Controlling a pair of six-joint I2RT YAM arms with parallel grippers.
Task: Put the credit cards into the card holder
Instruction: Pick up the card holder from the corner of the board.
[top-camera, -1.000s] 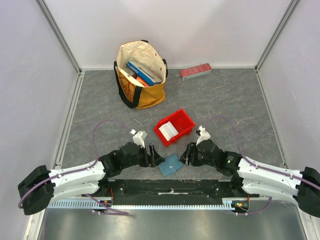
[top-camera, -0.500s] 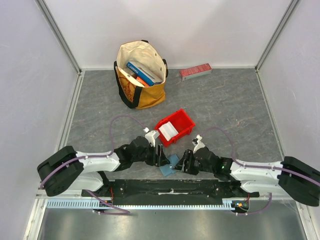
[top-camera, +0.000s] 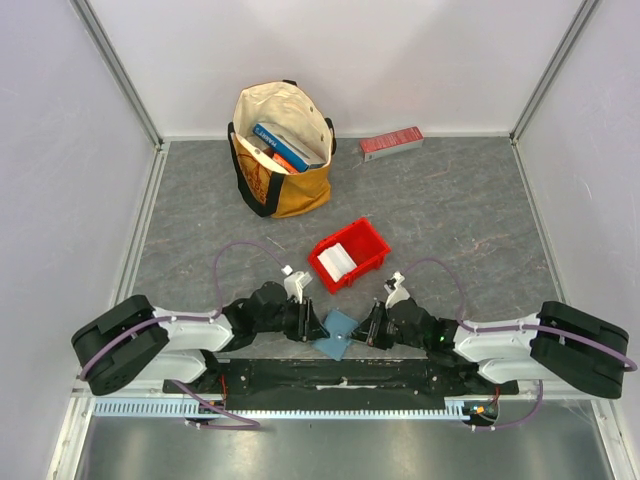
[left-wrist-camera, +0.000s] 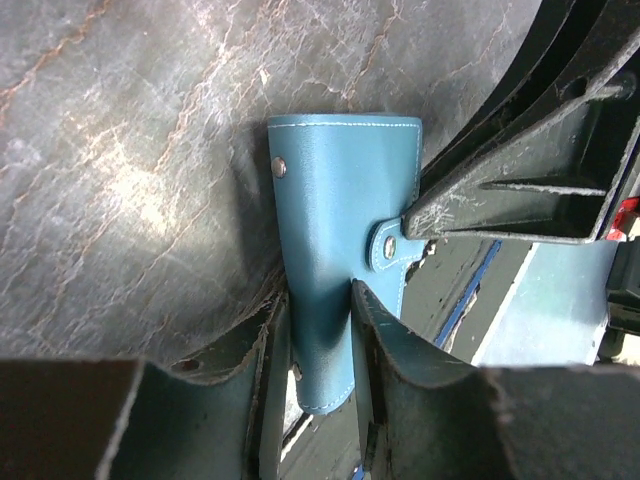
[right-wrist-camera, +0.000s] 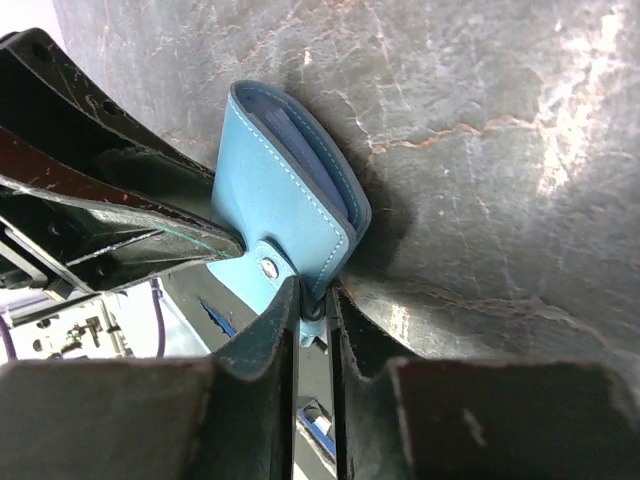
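Small teal-blue folding leather card holder (top-camera: 338, 333) is folded shut, tab snapped, low at the near edge of the grey marbled table (top-camera: 450, 200), between both arms. Both grips are on it: left fingers (left-wrist-camera: 372, 330) clamped across one end, right fingers (right-wrist-camera: 280, 320) pinched on the edge by the tab. Flat white credit cards (top-camera: 337, 260) lie in a red plastic bin (top-camera: 375, 240) just behind, apart from the holder.

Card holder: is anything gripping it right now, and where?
Both arms hold it. The left gripper clamps one end of the card holder, and the right gripper pinches it at its closure tab.
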